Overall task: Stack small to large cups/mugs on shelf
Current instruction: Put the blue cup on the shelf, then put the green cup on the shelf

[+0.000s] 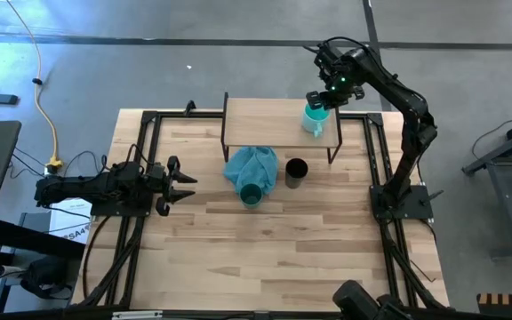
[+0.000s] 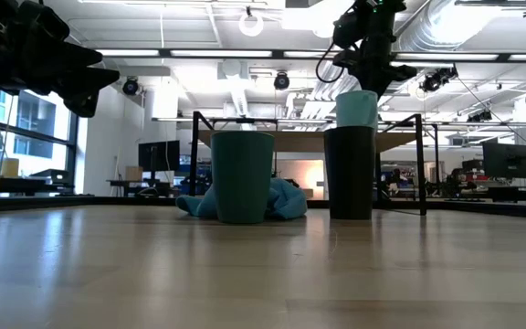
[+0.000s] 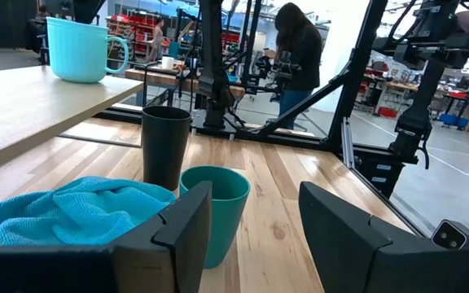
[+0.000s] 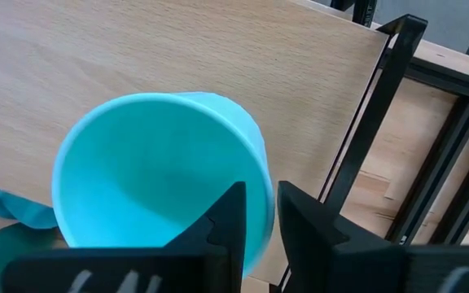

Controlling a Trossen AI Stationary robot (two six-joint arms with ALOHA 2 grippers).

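Note:
The light turquoise mug [image 1: 314, 119] stands upright on the right end of the shelf's wooden top [image 1: 265, 123]; the left wrist view [image 3: 76, 49] shows its base on the board. My right gripper [image 1: 321, 100] is above it, pointing down, shut on its rim. The dark teal-green cup [image 1: 251, 195] stands upright on the table against the near edge of the blue-teal cloth [image 1: 251, 166]. The black cup [image 1: 296, 172] stands upright on the table to their right, in front of the shelf. My left gripper [image 1: 183, 182] is open and empty at the table's left, level, pointing at the cloth. My right gripper pinches the mug's wall at the rim [image 4: 260, 189], one finger [image 4: 222, 224] inside the mug and one [image 4: 304, 224] outside. The fingers come from above, pointing down. The mug is upright, its base on the shelf top [image 4: 177, 49].
The shelf's thin dark legs [image 1: 332, 151] stand on the table near the black cup. Dark frame rails [image 1: 373, 151] run along the table's left and right sides. Bare tabletop [image 1: 265, 258] lies toward the near edge. People stand in the room beyond [image 3: 300, 49].

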